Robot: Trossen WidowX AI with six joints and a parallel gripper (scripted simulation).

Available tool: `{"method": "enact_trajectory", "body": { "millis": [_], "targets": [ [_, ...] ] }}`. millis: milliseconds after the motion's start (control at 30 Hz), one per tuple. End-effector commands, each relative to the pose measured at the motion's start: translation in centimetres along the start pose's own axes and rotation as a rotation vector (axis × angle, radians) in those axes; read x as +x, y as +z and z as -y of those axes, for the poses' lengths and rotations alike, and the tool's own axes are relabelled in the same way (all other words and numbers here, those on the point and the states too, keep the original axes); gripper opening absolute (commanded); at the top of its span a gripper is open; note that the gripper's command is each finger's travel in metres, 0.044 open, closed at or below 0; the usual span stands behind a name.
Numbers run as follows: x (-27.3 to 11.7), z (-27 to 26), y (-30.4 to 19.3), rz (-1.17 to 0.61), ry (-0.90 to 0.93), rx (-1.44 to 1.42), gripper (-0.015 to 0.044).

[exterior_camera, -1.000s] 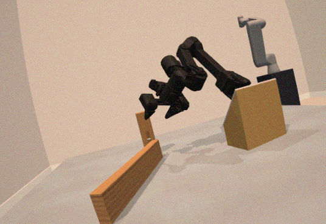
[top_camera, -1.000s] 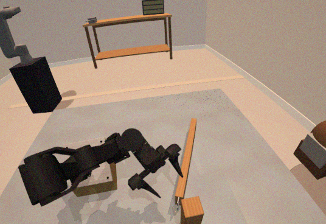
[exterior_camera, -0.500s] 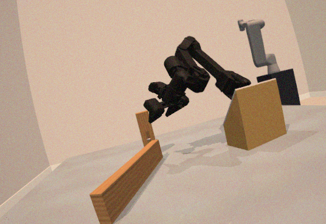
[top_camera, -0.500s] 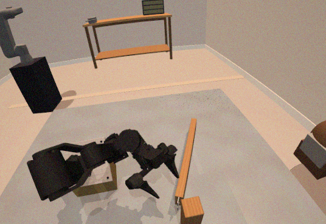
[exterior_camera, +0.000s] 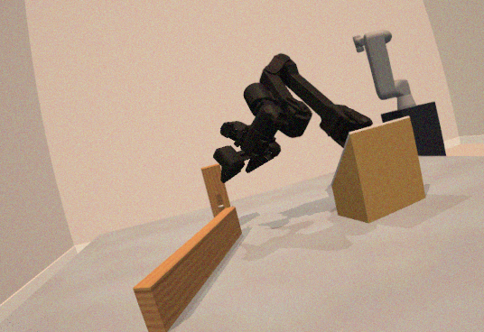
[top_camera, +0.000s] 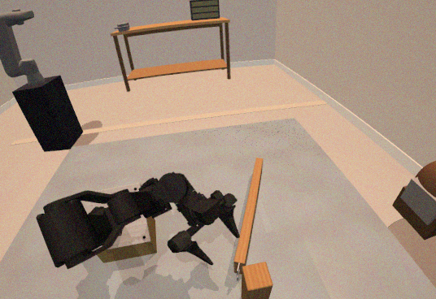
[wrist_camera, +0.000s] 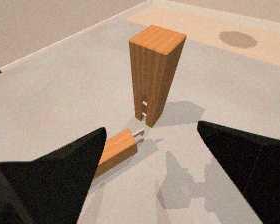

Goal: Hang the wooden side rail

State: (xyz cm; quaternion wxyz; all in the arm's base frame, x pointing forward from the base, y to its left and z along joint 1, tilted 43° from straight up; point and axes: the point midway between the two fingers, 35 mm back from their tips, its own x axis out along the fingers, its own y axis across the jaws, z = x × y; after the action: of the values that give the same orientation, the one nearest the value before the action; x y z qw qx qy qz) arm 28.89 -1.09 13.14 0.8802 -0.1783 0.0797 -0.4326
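Top cam: high, looks obliquely down over the tabletop (top_camera: 325,232) (exterior_camera: 289,276) (wrist_camera: 56,105) to the far wall, robot arm (top_camera: 175,188) (exterior_camera: 280,78) at lower L. Ext. cam: lower, farther along the rail (exterior_camera: 190,258) (top_camera: 250,212) (wrist_camera: 116,152), faces post (exterior_camera: 212,183) (top_camera: 258,277) (wrist_camera: 153,70). Wrist cam: v. close, angled down btwn. fingers; all 3 share rail + post.
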Motion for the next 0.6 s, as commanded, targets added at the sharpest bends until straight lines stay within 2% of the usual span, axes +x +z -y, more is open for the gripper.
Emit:
{"method": "enact_trajectory", "body": {
  "millis": [0, 367, 567],
  "targets": [
    [0.1, -0.4, 0.1, 0.000, 0.006, -0.030, 0.0440],
    [2.2, -11.1, 1.2, -0.057, 0.268, -0.675, 0.0440],
    [2.6, -13.8, 1.9, -0.098, 0.372, -0.882, 0.0440]
  ]
}}
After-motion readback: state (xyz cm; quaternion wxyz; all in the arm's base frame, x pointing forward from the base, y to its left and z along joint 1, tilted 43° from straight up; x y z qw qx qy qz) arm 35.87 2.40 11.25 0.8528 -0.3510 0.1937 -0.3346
